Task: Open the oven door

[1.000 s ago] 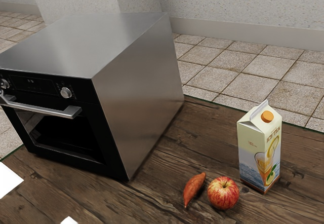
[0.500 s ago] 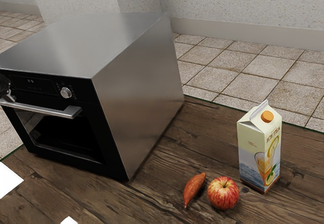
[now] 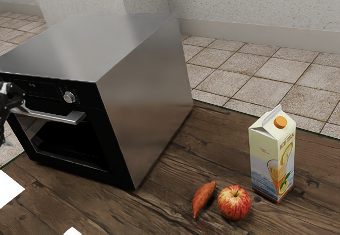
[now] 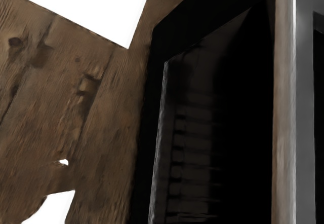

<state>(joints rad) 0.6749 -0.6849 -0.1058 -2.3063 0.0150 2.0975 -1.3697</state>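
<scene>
At the exterior view's left edge, my black gripper (image 3: 10, 98) is partly in view beside the left part of the silver oven handle (image 3: 56, 117); whether it touches the handle, I cannot tell. The steel oven (image 3: 146, 86) has a black front, and its door (image 3: 71, 144) with a dark window stands closed. From the wrist camera, the handle (image 4: 284, 107) is a long pale bar close to my hand, and the dark door window (image 4: 202, 133) lies beside it.
On the wooden table (image 3: 159, 203), near the oven's side, are a sweet potato (image 3: 204, 199), a red apple (image 3: 234, 202) and a juice carton (image 3: 272, 155). White flat patches (image 3: 9, 189) lie before the oven.
My gripper has come further into the exterior view from its left edge, and more of it now shows in front of the handle's left part. The oven door has not moved.
</scene>
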